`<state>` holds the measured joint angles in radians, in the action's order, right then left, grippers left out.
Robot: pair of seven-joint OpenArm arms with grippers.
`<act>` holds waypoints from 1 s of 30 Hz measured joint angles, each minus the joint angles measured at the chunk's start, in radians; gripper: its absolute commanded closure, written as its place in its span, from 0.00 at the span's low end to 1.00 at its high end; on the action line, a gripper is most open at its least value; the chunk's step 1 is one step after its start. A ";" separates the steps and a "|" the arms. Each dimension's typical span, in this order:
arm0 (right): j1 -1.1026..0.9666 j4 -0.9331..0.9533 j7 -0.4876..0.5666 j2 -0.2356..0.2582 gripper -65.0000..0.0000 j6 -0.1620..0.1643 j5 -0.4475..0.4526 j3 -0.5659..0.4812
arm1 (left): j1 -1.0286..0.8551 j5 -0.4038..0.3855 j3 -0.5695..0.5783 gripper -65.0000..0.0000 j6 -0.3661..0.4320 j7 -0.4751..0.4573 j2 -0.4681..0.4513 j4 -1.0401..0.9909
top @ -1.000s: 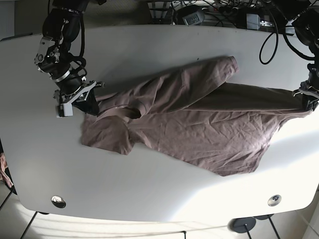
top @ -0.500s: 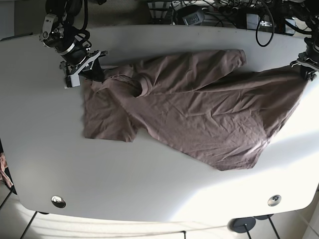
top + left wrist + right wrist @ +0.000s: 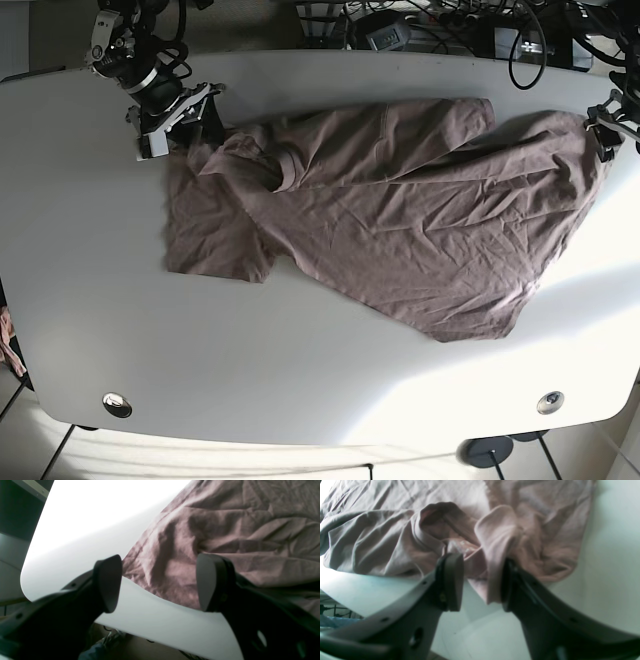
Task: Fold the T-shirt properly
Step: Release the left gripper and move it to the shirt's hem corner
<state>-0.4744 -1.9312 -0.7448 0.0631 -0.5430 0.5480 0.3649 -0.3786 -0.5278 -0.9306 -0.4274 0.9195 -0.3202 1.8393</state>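
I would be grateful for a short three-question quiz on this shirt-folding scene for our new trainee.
1. True or false: the T-shirt lies neatly folded in half on the table.
2. Which pincer is at the collar end of the shirt? A) the left pincer B) the right pincer C) neither
3. Fill in: in the left wrist view, the left pincer's jaws stand ___.
Key: 1 false, it lies spread out and wrinkled; 2 B; 3 open.
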 measured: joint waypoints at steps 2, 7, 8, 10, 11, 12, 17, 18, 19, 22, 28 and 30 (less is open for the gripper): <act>-0.017 -0.032 0.001 0.002 0.52 0.000 0.055 0.004 | 0.039 -0.051 0.000 0.33 0.000 0.007 -0.011 -0.001; -0.093 -0.051 -0.007 0.060 0.51 -0.117 0.319 0.002 | 0.179 -0.069 0.030 0.33 0.001 -0.003 -0.032 -0.014; -0.097 -0.052 -0.007 0.079 0.51 -0.122 0.359 0.007 | 0.205 -0.058 0.060 0.33 0.002 0.002 -0.032 -0.018; -0.081 -0.052 -0.009 0.078 0.51 -0.107 0.402 0.047 | 0.267 -0.087 0.121 0.33 -0.005 0.001 -0.035 -0.018; -0.068 -0.052 -0.004 0.075 0.51 -0.081 0.410 0.067 | 0.282 -0.091 0.133 0.33 -0.006 -0.005 -0.042 -0.017; -0.049 -0.052 0.000 0.076 0.51 -0.054 0.406 0.086 | 0.296 -0.078 0.144 0.33 -0.003 -0.003 -0.050 -0.016; 0.050 0.028 0.000 0.080 0.51 0.129 0.410 0.117 | 0.379 -0.043 0.277 0.33 -0.005 0.000 -0.047 -0.032; 0.065 0.060 0.000 0.080 0.51 0.160 0.414 0.135 | 0.393 -0.011 0.306 0.33 -0.004 0.001 -0.044 -0.037; 0.082 0.094 0.001 0.080 0.51 0.182 0.411 0.151 | 0.406 0.026 0.328 0.33 -0.001 0.002 -0.042 -0.042; 0.146 0.212 0.000 0.081 0.51 0.201 0.401 0.151 | 0.447 0.092 0.383 0.33 0.004 0.000 -0.013 -0.048; 0.214 0.406 0.008 0.116 0.52 0.203 0.385 0.152 | 0.469 0.196 0.427 0.33 0.001 0.001 0.040 -0.052; 0.201 0.415 0.000 0.103 0.52 0.200 0.358 0.150 | 0.470 0.188 0.441 0.33 0.000 0.000 0.045 -0.052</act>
<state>-0.2733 -1.5166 -0.7444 0.1661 -0.3431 0.9058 0.5152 0.0917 -0.3393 -0.4896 -0.4278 0.9195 -0.2749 1.7874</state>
